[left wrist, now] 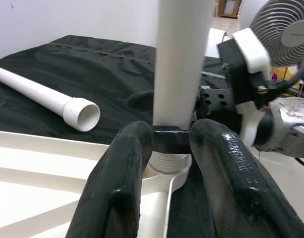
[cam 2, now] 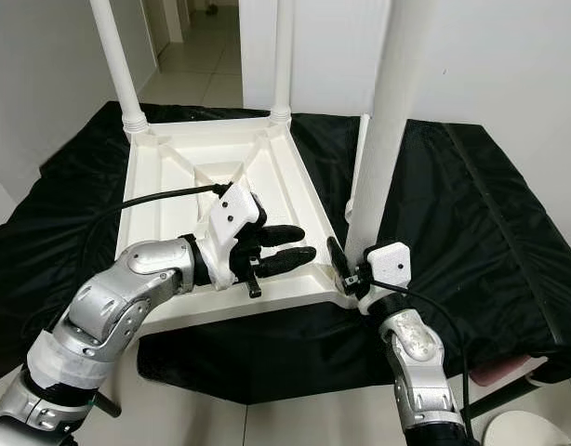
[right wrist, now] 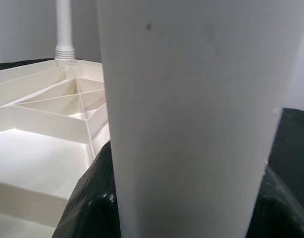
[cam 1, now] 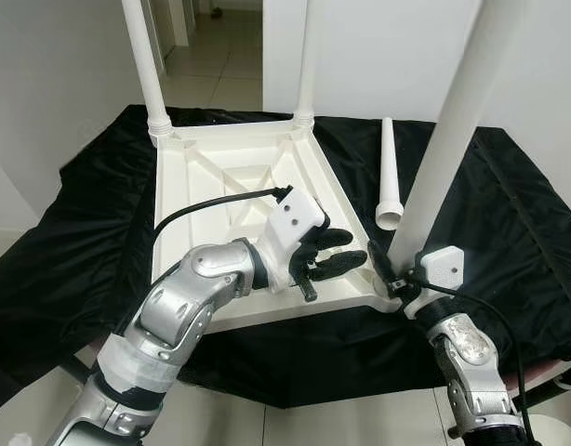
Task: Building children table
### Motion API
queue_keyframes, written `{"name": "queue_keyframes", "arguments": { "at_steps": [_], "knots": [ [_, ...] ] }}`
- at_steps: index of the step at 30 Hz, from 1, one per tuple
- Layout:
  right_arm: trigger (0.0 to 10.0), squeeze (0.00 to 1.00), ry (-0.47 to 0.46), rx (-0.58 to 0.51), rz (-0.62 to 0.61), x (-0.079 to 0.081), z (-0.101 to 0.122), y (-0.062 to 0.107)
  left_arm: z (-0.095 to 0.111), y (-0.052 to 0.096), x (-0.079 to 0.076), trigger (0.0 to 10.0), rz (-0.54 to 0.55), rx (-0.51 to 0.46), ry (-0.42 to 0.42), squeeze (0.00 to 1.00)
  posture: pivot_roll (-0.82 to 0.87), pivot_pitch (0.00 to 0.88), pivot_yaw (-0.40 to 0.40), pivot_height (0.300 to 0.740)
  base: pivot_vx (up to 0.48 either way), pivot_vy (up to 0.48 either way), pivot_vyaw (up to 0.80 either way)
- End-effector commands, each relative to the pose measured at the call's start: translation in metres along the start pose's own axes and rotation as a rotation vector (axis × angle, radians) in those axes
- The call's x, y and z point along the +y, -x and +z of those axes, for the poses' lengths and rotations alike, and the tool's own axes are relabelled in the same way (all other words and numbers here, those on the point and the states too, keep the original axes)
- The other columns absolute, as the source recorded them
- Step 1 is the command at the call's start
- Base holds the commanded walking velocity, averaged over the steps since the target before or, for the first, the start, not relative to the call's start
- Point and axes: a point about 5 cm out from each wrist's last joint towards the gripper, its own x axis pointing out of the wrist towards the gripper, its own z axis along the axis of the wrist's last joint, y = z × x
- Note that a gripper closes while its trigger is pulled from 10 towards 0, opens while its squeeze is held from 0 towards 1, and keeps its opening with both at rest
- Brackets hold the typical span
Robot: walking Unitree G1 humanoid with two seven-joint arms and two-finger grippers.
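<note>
I have the white table top (cam 1: 239, 186) lying upside down on the black cloth (cam 1: 509, 214) that covers the worktop, ribbed underside facing up. Two legs (cam 1: 144, 65) stand upright in its far corners. A third leg (cam 1: 453, 130) stands in the near right corner socket, and my right gripper (cam 1: 390, 269) has its jaws closed around that leg just above the threaded base. The right wrist view shows the leg pressed close between the black fingers (right wrist: 87, 198). My left gripper (cam 1: 327, 253) hovers over the near edge of the table top, jaws parted and holding nothing, pointing towards the third leg. The fourth leg (cam 1: 390, 181) lies loose on the cloth just beside the table top's right edge.
</note>
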Motion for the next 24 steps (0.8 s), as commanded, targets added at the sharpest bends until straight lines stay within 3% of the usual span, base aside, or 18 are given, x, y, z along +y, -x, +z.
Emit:
{"name": "queue_keyframes", "arguments": {
  "at_steps": [1,19,24],
  "knots": [
    [10.0,0.00,-0.054,0.128,0.066,0.013,-0.025,0.009,0.005,0.002,0.004,10.0,0.054,-0.005,-0.007,0.00,0.00,0.059,0.018,0.740,0.000,0.000,0.00],
    [10.0,0.00,-0.301,0.221,0.019,0.019,-0.038,0.010,0.009,0.001,0.005,10.0,0.067,-0.015,-0.014,0.00,0.00,0.060,0.016,0.740,0.000,0.000,0.00],
    [10.0,0.00,-0.319,0.237,0.009,0.021,-0.039,0.009,0.010,0.002,0.006,10.0,0.071,-0.016,-0.017,0.00,0.00,0.062,0.014,0.740,0.000,0.000,0.00]
  ]
}}
